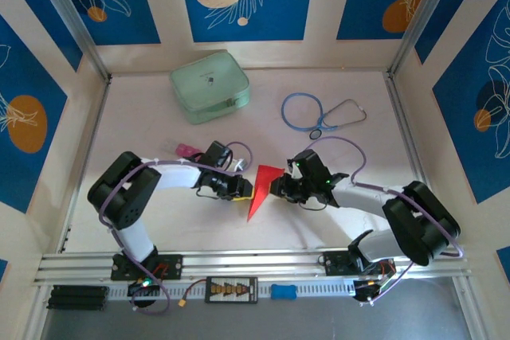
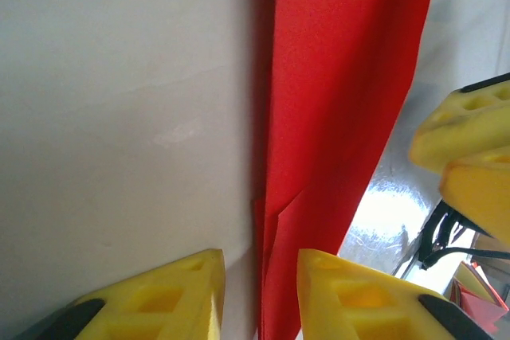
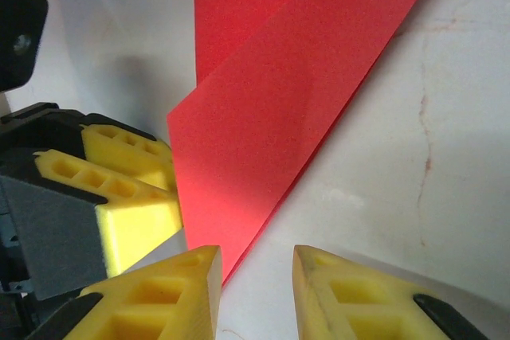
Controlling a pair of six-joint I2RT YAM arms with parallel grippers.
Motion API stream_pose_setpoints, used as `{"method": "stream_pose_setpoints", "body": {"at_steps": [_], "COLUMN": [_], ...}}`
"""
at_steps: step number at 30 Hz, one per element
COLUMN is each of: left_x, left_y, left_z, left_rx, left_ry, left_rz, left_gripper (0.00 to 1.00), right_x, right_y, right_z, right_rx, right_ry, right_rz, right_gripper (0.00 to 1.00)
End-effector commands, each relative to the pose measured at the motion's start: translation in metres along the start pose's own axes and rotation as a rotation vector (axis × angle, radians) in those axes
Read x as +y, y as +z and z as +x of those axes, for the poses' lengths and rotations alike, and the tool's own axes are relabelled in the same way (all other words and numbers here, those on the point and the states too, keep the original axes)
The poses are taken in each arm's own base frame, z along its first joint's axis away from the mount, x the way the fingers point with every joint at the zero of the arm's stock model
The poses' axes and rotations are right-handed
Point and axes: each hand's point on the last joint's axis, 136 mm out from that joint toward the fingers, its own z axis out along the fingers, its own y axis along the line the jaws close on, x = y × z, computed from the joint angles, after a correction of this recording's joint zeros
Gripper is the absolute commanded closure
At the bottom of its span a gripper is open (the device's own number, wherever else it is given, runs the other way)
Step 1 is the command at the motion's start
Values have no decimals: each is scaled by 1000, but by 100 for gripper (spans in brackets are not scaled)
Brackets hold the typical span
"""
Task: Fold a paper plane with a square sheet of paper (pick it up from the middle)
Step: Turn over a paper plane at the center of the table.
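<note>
Folded red paper plane point(image 1: 261, 189) is lying flat on the table point(image 1: 159, 133) near the front, between both grippers; left gripper point(image 2: 260, 264) is straddling its long creased edge, fingers parted, clasping nothing. Right gripper point(image 3: 256, 260) is hovering at the paper's border, fingers likewise spread.

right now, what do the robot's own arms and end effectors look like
The left arm and right arm have white link shells with bulky black joint housings, and thin purple cables loop along them. The left end effector and right end effector each have a black body and two bright yellow wedge-shaped fingers with rectangular cut-outs.
</note>
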Motion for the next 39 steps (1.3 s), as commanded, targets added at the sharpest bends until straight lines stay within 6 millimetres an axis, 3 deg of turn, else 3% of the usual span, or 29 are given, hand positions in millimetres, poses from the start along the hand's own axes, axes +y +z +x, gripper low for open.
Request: {"method": "stream_pose_setpoints", "body": {"at_steps": [1, 25, 28, 35, 39], "left_x": [-14, -25, -29, -36, -23], "left_y": [4, 21, 22, 7, -13], "left_z": [-2, 9, 9, 0, -10], "left_rx": [11, 90, 91, 14, -87], "left_ry": [22, 45, 56, 94, 116], "left_rz": [48, 82, 95, 69, -88], "left_gripper": [69, 77, 82, 94, 97], "right_x": [1, 1, 1, -3, -10], "right_y": [5, 28, 27, 13, 0], "right_z": [4, 16, 16, 9, 6], "right_rx": [25, 98, 98, 34, -17], "right_ry": [14, 26, 28, 35, 44], "right_rz": [0, -12, -10, 20, 57], "right_gripper": [69, 77, 77, 77, 76]}}
